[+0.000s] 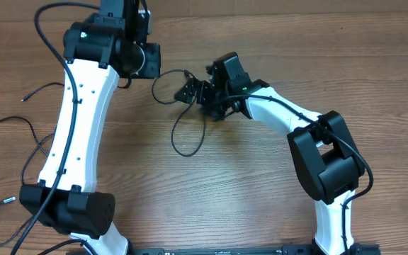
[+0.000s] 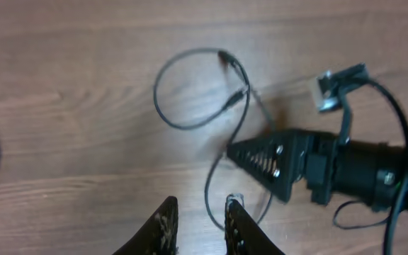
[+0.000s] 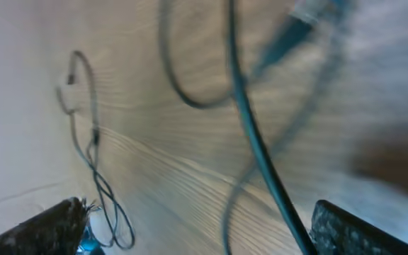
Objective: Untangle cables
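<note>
A thin black cable [image 1: 183, 120] lies in loops on the wooden table between the two arms. In the left wrist view its loop [image 2: 190, 92] shows two small plug ends. One strand runs down and bends round behind my right-hand fingertip. My left gripper [image 2: 202, 212] stands a little open, with bare wood in the gap. It hangs at the loop's upper left [image 1: 151, 62]. My right gripper [image 1: 190, 91] is over the loop's top. Its jaws [image 3: 204, 230] stand wide open, and a blurred dark cord [image 3: 253, 149] crosses between them, ungripped.
More thin black cables [image 1: 37, 91] trail over the table's left side, one with a tip near the left edge [image 1: 6, 200]. A further strand [image 3: 91, 163] hangs in a long narrow loop in the right wrist view. The left arm's white link [image 1: 76, 134] spans that side.
</note>
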Controlling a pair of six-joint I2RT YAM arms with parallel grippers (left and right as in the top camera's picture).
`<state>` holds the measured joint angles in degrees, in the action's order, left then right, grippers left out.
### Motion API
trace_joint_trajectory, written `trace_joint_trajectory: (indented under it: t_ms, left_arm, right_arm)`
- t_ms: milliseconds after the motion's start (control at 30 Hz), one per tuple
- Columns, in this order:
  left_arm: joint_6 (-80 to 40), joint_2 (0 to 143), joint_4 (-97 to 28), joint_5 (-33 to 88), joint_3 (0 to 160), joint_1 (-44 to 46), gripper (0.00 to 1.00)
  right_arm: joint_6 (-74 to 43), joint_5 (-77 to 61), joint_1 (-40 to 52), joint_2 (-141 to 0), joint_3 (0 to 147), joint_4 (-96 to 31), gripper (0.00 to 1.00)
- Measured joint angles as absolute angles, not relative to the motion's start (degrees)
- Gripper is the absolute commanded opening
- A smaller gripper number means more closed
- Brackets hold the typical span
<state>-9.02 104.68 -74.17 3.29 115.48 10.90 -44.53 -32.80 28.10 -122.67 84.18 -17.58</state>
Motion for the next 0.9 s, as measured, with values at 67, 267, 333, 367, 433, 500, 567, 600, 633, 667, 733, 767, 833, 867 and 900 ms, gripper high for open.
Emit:
trace_joint_trajectory:
  t_ms: [67,267,333,367,433,500,567,600,633,667,733,767,833,867,900]
  left_arm:
    - [-9.02,104.88,-73.65,4.64,112.53,10.90,0.21]
    - [-9.02,105.14,-69.06,7.22,105.43,11.18,0.22]
    - [-9.02,105.19,-67.59,7.60,103.85,11.81,0.22]
    - [-9.02,105.19,-66.85,7.77,103.20,12.32,0.24]
    - [-9.02,105.19,-65.19,7.99,101.93,13.56,0.26]
    - [-9.04,105.19,-63.18,8.21,100.57,15.07,0.29]
    - [-9.04,105.19,-60.34,8.29,98.72,16.62,0.36]
    - [-9.06,105.16,-58.72,8.38,97.45,17.52,0.40]
    - [-9.06,105.19,-57.54,8.38,96.27,18.28,0.47]
    - [-9.17,105.19,-54.81,8.38,92.97,19.92,0.50]
    - [-9.21,105.27,-51.59,7.70,89.86,21.34,0.55]
    - [-9.26,105.27,-49.95,7.05,88.23,21.96,0.57]
    - [-9.26,105.32,-47.44,5.45,84.82,22.98,0.59]
    - [-9.21,105.32,-46.61,4.84,83.57,23.18,0.59]
    - [-9.04,105.34,-45.34,4.23,82.13,23.16,0.59]
  right_arm:
    - [-44.53,-32.71,26.13,-122.67,84.18,-21.21,1.00]
    - [-41.78,-31.59,17.76,-122.50,84.33,-30.26,1.00]
    - [-41.43,-28.97,15.16,-121.84,84.33,-33.80,1.00]
    - [-41.25,-26.98,14.22,-121.19,84.31,-35.57,1.00]
    - [-40.97,-23.11,12.88,-119.77,84.31,-38.87,1.00]
    - [-40.80,-19.07,11.97,-118.10,84.33,-41.60,1.00]
    - [-40.56,-15.86,11.22,-116.86,84.33,-43.99,1.00]
    - [-40.45,-14.59,10.85,-116.51,84.33,-45.12,1.00]
    - [-40.45,-13.58,10.44,-116.38,84.33,-46.13,1.00]
    - [-40.40,-12.05,9.37,-116.31,84.33,-48.12,1.00]
    - [-39.83,-11.09,7.99,-116.31,84.36,-49.30,1.00]
    - [-39.18,-10.66,7.35,-116.29,84.36,-50.48,1.00]
    - [-37.54,-9.87,6.35,-116.29,84.36,-51.94,1.00]
    - [-36.86,-9.61,6.11,-116.29,84.36,-52.53,1.00]
    - [-36.12,-9.47,5.98,-116.29,84.36,-53.06,1.00]
